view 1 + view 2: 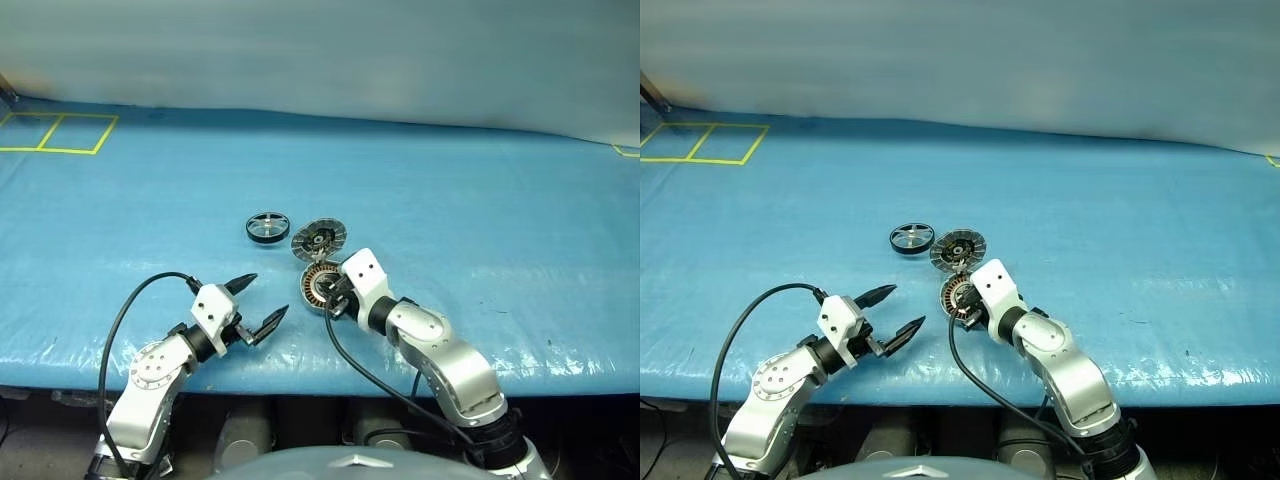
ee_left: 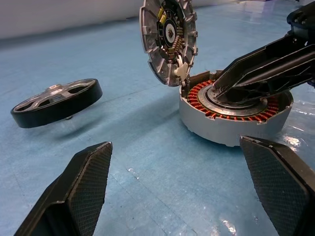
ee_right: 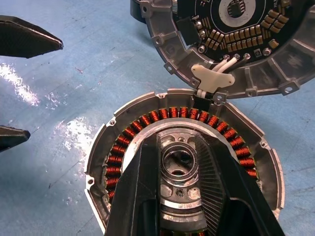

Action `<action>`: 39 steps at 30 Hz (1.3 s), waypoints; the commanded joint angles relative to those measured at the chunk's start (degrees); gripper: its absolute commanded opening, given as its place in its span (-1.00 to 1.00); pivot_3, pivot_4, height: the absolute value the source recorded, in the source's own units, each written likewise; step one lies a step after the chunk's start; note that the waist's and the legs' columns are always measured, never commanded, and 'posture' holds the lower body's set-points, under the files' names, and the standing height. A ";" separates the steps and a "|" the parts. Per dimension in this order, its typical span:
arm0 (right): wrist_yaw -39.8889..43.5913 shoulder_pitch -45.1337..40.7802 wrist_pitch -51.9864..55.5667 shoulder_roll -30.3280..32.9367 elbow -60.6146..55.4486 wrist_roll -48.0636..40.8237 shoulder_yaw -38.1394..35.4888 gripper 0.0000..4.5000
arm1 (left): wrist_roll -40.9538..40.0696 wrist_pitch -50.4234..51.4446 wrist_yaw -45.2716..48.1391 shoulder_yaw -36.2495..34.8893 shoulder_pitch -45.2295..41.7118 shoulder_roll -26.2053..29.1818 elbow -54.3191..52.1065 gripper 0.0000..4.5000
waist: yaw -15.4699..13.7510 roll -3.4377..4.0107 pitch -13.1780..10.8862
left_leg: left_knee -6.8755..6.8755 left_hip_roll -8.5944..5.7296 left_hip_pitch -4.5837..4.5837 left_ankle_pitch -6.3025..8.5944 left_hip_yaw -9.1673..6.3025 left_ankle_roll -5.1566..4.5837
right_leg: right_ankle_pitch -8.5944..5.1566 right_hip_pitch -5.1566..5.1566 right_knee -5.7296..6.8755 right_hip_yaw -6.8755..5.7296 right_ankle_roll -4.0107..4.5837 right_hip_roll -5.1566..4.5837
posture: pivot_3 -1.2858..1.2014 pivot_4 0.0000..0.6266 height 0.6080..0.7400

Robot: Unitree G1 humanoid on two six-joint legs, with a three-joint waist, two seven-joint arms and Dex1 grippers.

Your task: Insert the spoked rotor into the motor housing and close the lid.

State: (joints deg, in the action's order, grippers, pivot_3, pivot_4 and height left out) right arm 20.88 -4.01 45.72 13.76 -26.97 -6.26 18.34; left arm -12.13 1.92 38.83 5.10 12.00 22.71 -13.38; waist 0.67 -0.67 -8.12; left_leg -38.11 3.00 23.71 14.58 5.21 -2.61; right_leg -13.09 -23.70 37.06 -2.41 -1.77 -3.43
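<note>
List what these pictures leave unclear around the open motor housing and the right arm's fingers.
- Motor housing: in the right wrist view its near rim is cut off by the picture's edge, and the right fingers cover part of the windings.
- Whether those fingers press on the central bearing or just straddle it: cannot tell.
- Lid: top cut off in the left wrist view.
- Rotor: its underside is hidden.

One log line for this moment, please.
left hand: open, free | right hand: fingers around housing hub | lid: up, open | rotor: on table, not inserted
</note>
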 commanded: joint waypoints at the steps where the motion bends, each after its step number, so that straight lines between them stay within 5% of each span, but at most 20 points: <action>1: 0.04 0.06 0.02 0.42 -1.90 -0.78 -1.07 -0.70 | 0.14 -1.57 0.21 0.17 0.10 0.10 -0.04 1.00 | 0.00 0.00 0.00 | 0.00 0.00 0.00 0.00 0.00 0.00 | 0.00 0.00 0.00 0.00 0.00 0.00 | 0.03 -0.52 1.00; 39: -0.11 -1.17 3.13 -0.85 -5.79 -6.68 -4.10 -0.70 | 0.50 -2.17 0.16 0.02 -0.31 -0.15 1.69 1.00 | 0.01 -0.01 0.01 | 0.00 0.01 -0.02 0.00 -0.01 0.00 | 0.00 0.01 0.00 -0.01 0.00 -0.01 | 0.03 -0.52 1.00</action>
State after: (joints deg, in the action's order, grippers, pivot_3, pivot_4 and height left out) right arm 21.06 -4.90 49.91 12.66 -32.23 -13.22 14.02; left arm -11.21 0.76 38.81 5.07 11.93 22.66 -11.40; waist 0.69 -0.67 -8.11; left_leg -38.12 3.01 23.69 14.59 5.20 -2.61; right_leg -13.09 -23.70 37.06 -2.43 -1.77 -3.44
